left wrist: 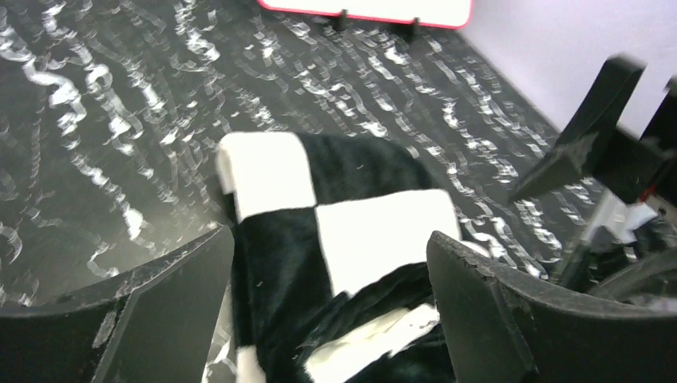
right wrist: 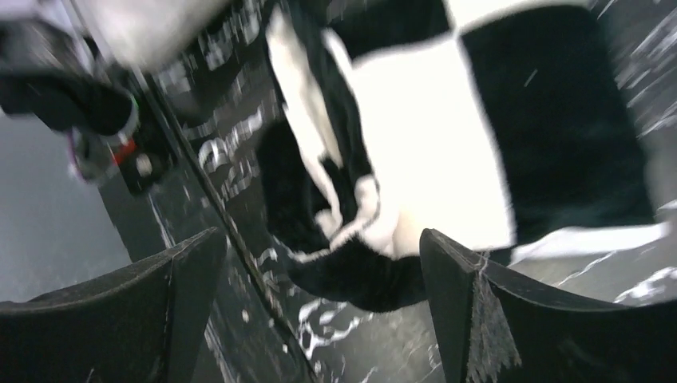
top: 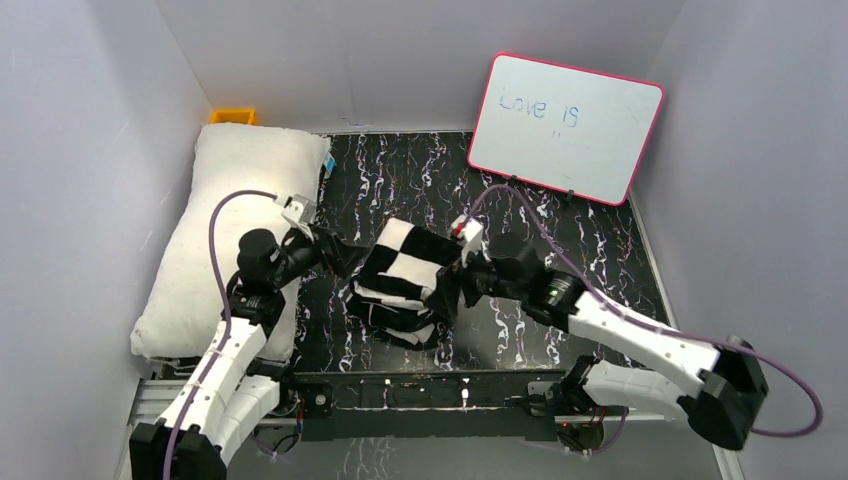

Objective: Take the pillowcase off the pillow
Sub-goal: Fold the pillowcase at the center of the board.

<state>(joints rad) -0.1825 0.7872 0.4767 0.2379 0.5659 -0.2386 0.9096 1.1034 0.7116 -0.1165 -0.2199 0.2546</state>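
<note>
The black-and-white checkered pillowcase (top: 400,280) lies in a folded heap in the middle of the dark marbled table, apart from the pillow. The plain white pillow (top: 235,220) lies along the left wall. My left gripper (top: 340,260) is at the heap's left edge, and in the left wrist view it (left wrist: 329,239) stands open, the pillowcase (left wrist: 271,175) just beyond its fingers. My right gripper (top: 450,290) is at the heap's right edge. In the right wrist view it (right wrist: 321,235) is open too, hovering over a drooping corner of the pillowcase (right wrist: 423,144), with nothing pinched.
A pink-framed whiteboard (top: 565,125) leans at the back right. A yellow box (top: 232,116) sits behind the pillow. White walls close in three sides. A black rail (top: 400,385) runs along the near edge between the arm bases.
</note>
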